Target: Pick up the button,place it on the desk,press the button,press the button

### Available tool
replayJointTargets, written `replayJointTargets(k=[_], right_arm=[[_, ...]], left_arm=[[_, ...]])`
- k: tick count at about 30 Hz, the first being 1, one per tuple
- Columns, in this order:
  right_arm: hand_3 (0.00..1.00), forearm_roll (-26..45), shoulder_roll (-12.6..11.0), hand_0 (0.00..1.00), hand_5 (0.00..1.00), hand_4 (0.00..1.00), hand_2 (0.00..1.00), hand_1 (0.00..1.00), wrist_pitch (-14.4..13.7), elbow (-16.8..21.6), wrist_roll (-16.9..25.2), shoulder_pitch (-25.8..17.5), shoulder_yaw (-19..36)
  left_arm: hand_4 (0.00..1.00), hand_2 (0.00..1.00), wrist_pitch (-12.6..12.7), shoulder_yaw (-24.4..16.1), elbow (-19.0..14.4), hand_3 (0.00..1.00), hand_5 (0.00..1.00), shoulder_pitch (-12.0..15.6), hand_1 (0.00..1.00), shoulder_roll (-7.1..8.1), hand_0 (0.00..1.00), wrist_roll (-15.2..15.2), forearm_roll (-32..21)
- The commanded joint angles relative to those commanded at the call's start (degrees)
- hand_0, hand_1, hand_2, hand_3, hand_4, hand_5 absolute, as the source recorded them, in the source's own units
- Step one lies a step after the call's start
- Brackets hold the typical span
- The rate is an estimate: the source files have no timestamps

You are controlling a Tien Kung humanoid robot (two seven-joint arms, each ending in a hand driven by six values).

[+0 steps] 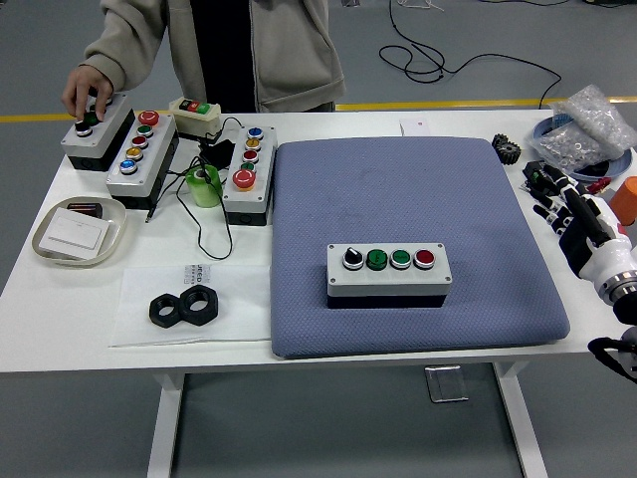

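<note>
A grey button box (388, 274) with a black knob, two green buttons and a red button lies on the blue-grey mat (398, 189), near its front. My right hand (559, 202) is at the table's right edge, off the mat, well to the right of the box, fingers relaxed and holding nothing. My left arm is out of view. A person at the far side rests a hand (85, 92) on another button box (97, 132) at the far left.
Several more button boxes (141, 157) (249, 174) (202, 116) stand at the back left with a green tape roll (204, 185) and cables. A white tray (78, 231) and black nuts (185, 308) lie front left. A bagged bowl (582, 139), black gear (506, 150) and orange object (625, 199) sit at the right.
</note>
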Motion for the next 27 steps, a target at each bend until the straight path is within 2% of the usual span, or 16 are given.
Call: replayJointTargets(k=[27], right_arm=[[0.823, 0.4, -0.4, 0.946, 0.644, 0.584, 0.853, 0.836, -1.1, 1.8, -0.7, -1.0, 3.2]], left_arm=[[0.586, 0.839, 0.1, -0.1, 0.0, 0.805, 0.998, -0.4, 0.823, 0.04, 0.728, 0.1, 0.4]])
